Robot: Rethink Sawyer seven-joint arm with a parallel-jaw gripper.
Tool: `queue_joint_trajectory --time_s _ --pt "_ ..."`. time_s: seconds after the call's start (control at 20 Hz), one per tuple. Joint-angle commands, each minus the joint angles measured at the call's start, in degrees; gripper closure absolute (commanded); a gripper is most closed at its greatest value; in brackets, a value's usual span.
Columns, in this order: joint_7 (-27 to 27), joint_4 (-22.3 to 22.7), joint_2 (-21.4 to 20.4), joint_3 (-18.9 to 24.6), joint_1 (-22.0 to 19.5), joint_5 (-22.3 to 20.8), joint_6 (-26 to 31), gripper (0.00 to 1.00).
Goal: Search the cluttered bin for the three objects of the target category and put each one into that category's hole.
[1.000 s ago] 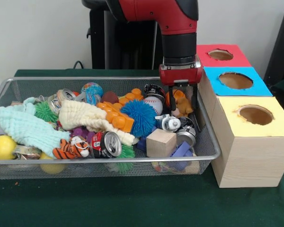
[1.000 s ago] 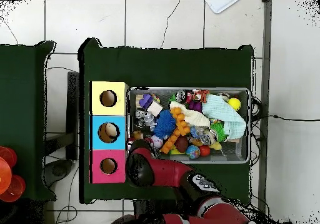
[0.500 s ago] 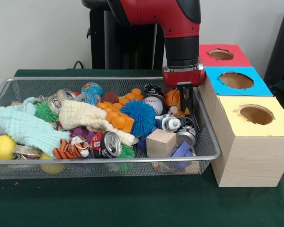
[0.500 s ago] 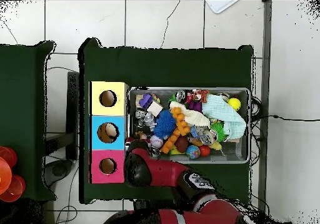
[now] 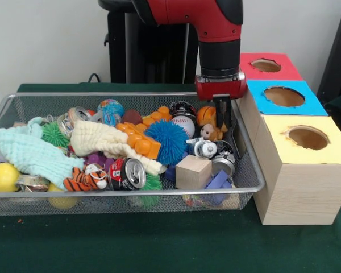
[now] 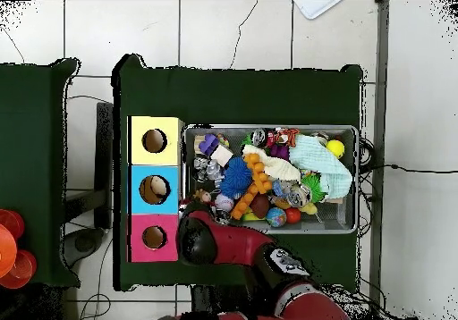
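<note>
The silver wire-mesh bin [image 5: 131,193] holds mixed clutter. A tan-brown plush animal [image 5: 209,132] lies in its right far corner next to an orange basketball [image 5: 205,115]. An orange, black-striped tiger plush [image 5: 82,181] lies at the front left. I can pick out no third plush. My gripper [image 5: 222,116] is shut on the tan plush, close to the bin's right wall. The red-topped hole [image 5: 266,65] is on the far box; it also shows in the overhead view [image 6: 154,237], where the arm [image 6: 215,243] hides the gripper.
A blue-topped hole [image 5: 283,96] and a yellow-topped hole [image 5: 307,137] sit in the nearer boxes to the right of the bin. The clutter includes a blue spiky ball [image 5: 170,140], a wooden cube [image 5: 193,171], a soda can [image 5: 128,173], a baseball [image 5: 183,124] and a mint cloth [image 5: 31,153].
The gripper had the tan plush between its fingers a second ago. It has since narrowed, risen slightly and shifted right. The plush is still between its fingers.
</note>
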Motion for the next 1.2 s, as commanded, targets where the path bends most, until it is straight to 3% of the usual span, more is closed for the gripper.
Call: queue_joint_trajectory --time_s 0.05,0.3,0.45,0.65,1.0,1.2 --pt "8.11 0.99 -6.04 4.62 -0.84 2.88 14.97 1.0" --pt "6.46 4.41 -16.45 7.83 -3.92 3.31 25.12 1.0" --pt "6.97 6.64 -20.16 11.15 -6.53 4.34 27.01 1.0" --pt "7.95 9.07 -22.29 15.1 -9.47 5.48 26.08 1.0" --pt "10.23 12.18 -24.69 19.0 -11.09 9.41 26.9 1.0" --pt "12.57 15.85 -23.49 26.13 -14.11 14.77 26.98 1.0"
